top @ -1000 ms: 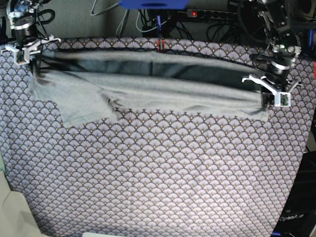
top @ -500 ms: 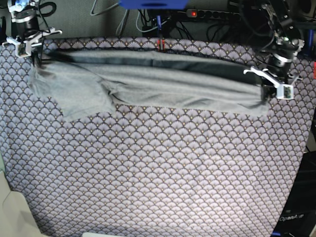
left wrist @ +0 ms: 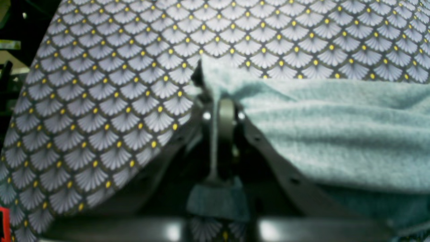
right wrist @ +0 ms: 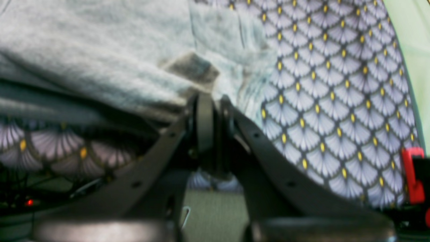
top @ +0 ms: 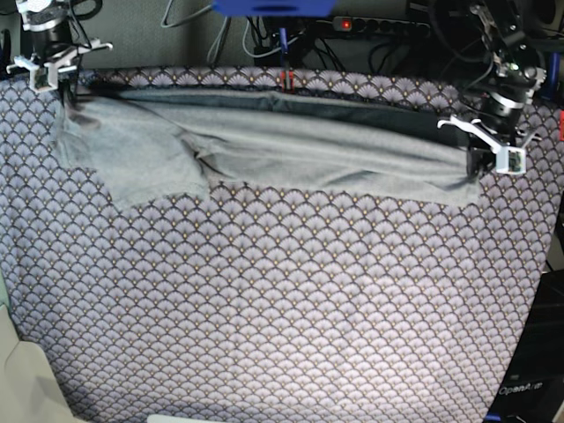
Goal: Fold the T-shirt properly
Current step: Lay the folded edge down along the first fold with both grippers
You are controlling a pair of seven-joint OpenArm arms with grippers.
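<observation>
The light grey T-shirt (top: 291, 150) stretches in a long band across the far part of the table, held up between both arms, its darker inside showing along the top edge. A sleeve (top: 145, 176) lies flat at the left. My left gripper (top: 480, 163), at the base view's right, is shut on the shirt's right end; the left wrist view shows the cloth (left wrist: 329, 127) pinched between its closed fingers (left wrist: 225, 117). My right gripper (top: 66, 88), at the far left corner, is shut on the shirt's left end (right wrist: 100, 60), its fingers (right wrist: 205, 121) closed.
The purple-grey fan-scale tablecloth (top: 291, 300) covers the whole table. Cables and a power strip (top: 379, 25) lie behind the far edge. A red clip (top: 286, 79) sits at the far edge's middle. A dark box (top: 524, 388) stands off the front right corner.
Both grippers have pulled the shirt farther back. The right gripper moved up toward the far left corner; the left gripper moved slightly back and right. The shirt is no more taut than before.
</observation>
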